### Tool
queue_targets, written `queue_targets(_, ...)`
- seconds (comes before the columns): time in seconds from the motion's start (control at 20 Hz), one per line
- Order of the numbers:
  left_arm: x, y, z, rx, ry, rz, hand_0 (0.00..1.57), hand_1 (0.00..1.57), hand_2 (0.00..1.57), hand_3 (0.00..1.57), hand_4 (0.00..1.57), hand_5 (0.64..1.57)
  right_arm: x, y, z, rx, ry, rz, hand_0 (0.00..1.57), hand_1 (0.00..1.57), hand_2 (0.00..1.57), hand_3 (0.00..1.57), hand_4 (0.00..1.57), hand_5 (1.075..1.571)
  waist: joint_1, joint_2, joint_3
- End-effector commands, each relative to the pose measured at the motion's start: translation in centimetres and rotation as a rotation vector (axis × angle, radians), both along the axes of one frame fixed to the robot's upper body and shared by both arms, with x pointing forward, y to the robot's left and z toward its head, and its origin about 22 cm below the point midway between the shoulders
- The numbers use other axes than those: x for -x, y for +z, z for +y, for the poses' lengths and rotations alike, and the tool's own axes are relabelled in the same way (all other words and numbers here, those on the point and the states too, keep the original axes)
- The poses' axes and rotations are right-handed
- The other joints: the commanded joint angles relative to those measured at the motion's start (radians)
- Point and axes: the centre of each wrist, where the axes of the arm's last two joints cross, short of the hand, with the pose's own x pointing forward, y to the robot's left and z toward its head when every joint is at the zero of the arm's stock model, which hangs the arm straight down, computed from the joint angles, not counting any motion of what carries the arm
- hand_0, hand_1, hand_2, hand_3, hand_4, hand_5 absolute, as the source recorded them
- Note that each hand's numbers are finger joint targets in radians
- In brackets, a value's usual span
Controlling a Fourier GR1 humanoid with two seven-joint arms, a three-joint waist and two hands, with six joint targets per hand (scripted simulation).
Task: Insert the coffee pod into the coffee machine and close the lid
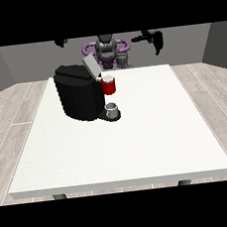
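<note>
The black coffee machine (81,96) stands on the left half of the white table (152,131). Its grey lid (91,65) is tilted up and open. Below the lid is a red pod holder (110,87) with a small pale round thing (108,78) on top; I cannot tell whether that is the coffee pod. A grey cup (112,109) sits on the machine's base. The hand at the view's right (152,37) is raised high beyond the table's far edge, its fingers spread, some pointing left and others down, holding nothing. The hand at the view's left (60,42) is also raised, well above the machine.
The robot's body (106,49) stands behind the table's far edge. Bare white tabletop stretches to the right of and in front of the machine. Wooden floor surrounds the table.
</note>
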Motion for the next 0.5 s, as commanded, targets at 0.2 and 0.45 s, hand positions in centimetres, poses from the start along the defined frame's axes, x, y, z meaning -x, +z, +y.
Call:
queue_targets(0.2,2.3,0.2,1.0,0.060,0.007,-0.046,0.00,0.00,0.00,0.00,0.09,1.571,-1.5,0.8,1.4,0.060,0.052,-0.054,0.00,0.00,0.00,0.00,0.00,1.571,0.042,0.073,0.0002)
queue_targets(0.45,1.9,3.5,0.0,0.063,0.021,-0.078,0.00,0.00,0.00,0.00,0.00,1.571,-2.7,0.7,0.2,0.002,0.069,-0.026,0.00,0.00,0.00,0.00,0.00,1.571,0.039,0.109,0.0004)
